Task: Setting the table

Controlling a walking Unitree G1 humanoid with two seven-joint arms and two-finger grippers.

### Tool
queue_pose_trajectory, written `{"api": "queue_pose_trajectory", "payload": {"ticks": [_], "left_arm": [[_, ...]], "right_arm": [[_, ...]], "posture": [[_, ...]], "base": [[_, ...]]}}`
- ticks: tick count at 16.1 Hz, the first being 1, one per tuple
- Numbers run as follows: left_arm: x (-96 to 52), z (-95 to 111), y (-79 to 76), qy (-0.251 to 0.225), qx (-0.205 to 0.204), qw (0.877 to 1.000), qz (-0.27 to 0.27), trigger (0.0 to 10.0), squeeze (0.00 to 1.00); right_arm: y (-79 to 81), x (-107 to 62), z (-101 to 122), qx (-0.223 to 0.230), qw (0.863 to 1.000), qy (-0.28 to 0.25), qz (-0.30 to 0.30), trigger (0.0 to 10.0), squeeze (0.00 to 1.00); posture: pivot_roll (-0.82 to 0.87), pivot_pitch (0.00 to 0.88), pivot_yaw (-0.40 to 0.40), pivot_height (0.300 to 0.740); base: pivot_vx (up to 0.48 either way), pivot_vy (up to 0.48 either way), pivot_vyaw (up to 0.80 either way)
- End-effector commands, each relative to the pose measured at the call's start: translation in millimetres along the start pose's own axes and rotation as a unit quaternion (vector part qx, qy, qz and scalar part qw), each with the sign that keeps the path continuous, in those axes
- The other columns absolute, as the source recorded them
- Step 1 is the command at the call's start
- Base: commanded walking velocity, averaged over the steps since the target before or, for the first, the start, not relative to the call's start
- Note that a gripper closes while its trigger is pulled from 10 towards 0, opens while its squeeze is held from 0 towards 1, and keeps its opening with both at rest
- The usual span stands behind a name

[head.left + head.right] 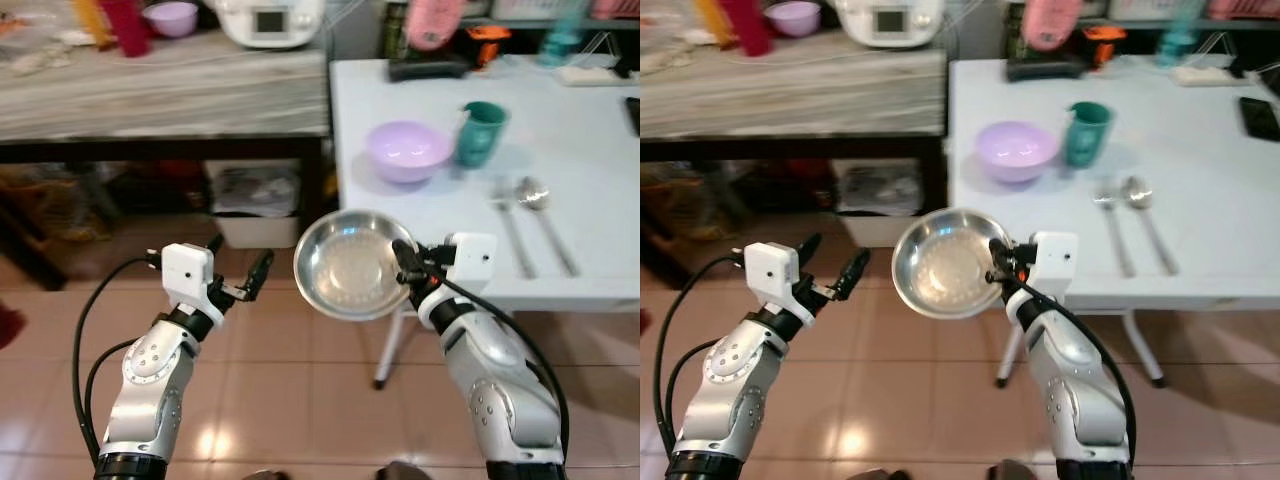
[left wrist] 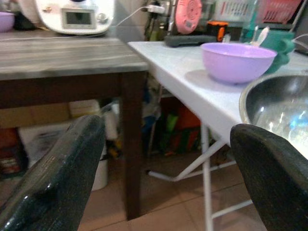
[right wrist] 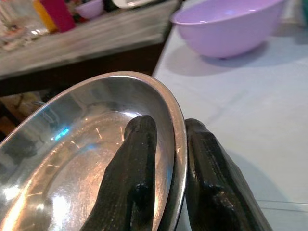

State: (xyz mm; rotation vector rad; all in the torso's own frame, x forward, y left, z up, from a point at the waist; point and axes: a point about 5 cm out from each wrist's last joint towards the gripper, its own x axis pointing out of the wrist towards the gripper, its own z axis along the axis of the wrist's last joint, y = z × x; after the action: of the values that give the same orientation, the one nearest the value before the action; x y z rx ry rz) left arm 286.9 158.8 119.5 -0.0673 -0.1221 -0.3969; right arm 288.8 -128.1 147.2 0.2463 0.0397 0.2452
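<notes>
A: Two grippers are seen. Right gripper (image 1: 405,262) is clamped on the rim of a steel plate (image 1: 352,263), one finger (image 3: 130,178) inside the dish, the other behind the rim.

B: Plate location?

A: Held tilted, just left of the right gripper, over the tiled floor (image 1: 290,380), off the near left corner of the white table (image 1: 590,150).

B: Left gripper?

A: Left gripper (image 1: 240,265) is spread wide, nothing held between the fingers (image 2: 53,183). It is raised over the floor, the plate just to its right, not touching.

B: What is laid on the table?

A: A lilac bowl (image 1: 408,150) is seen beyond the right gripper, a teal cup (image 1: 481,133) just beside the bowl on its right. A fork (image 1: 509,225) and a spoon (image 1: 543,220) are laid side by side, to the right of and beyond the right gripper.

B: Anything else?

A: A grey wooden counter (image 1: 160,90) is seen beyond the left gripper, with a white cooker (image 1: 268,20) and a second lilac bowl (image 1: 171,17) on it. A white bin (image 1: 255,205) is stowed underneath.
</notes>
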Motion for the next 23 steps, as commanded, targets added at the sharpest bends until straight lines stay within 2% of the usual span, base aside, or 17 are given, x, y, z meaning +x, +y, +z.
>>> {"api": "queue_pose_trajectory", "payload": {"ticks": [1,7,11,14,19,20,23], "left_arm": [[0.6,-3,-4.9,0.004,-0.003,1.000,-0.004,10.0,0.00],[3.3,-3,-8.6,0.003,-0.003,1.000,-0.004,10.0,0.00],[4.3,-3,-10.2,0.003,-0.003,1.000,-0.003,10.0,0.00],[4.8,-3,-9.9,0.004,-0.008,1.000,0.001,10.0,0.00],[5.5,0,-8.8,-0.008,0.005,1.000,0.006,10.0,0.00],[4.8,0,-9.0,-0.010,-0.009,1.000,0.007,10.0,0.00],[4.1,1,-9.3,-0.014,-0.013,1.000,0.001,10.0,0.00]], "right_arm": [[-6.6,-3.5,2,-0.006,1.000,-0.007,-0.009,10.0,0.00],[-9.7,-3.2,9,-0.019,0.999,-0.028,-0.016,10.0,0.00],[-10.0,-3.3,8,-0.018,0.999,-0.031,-0.020,10.0,0.00],[-10.0,-2.5,9,-0.018,0.999,-0.033,-0.020,10.0,0.00],[-10.7,-1.8,13,-0.030,0.998,-0.047,-0.024,10.0,0.00],[-11.2,-2.0,14,-0.031,0.998,-0.049,-0.027,10.0,0.00],[-13.0,-2.2,16,-0.039,0.997,-0.057,-0.035,10.0,0.00]], "posture": [[-0.14,0.124,0.057,0.740],[-0.15,0.125,0.054,0.740],[-0.15,0.127,0.056,0.740],[-0.14,0.124,0.056,0.740],[-0.14,0.119,0.058,0.740],[-0.15,0.119,0.058,0.740],[-0.15,0.117,0.060,0.740]], "base": [[0.000,0.480,0.00],[0.000,0.480,0.00],[0.000,0.480,0.67],[0.000,0.480,0.00],[0.000,0.056,0.00],[0.000,0.000,0.00],[0.000,0.000,0.00]]}}
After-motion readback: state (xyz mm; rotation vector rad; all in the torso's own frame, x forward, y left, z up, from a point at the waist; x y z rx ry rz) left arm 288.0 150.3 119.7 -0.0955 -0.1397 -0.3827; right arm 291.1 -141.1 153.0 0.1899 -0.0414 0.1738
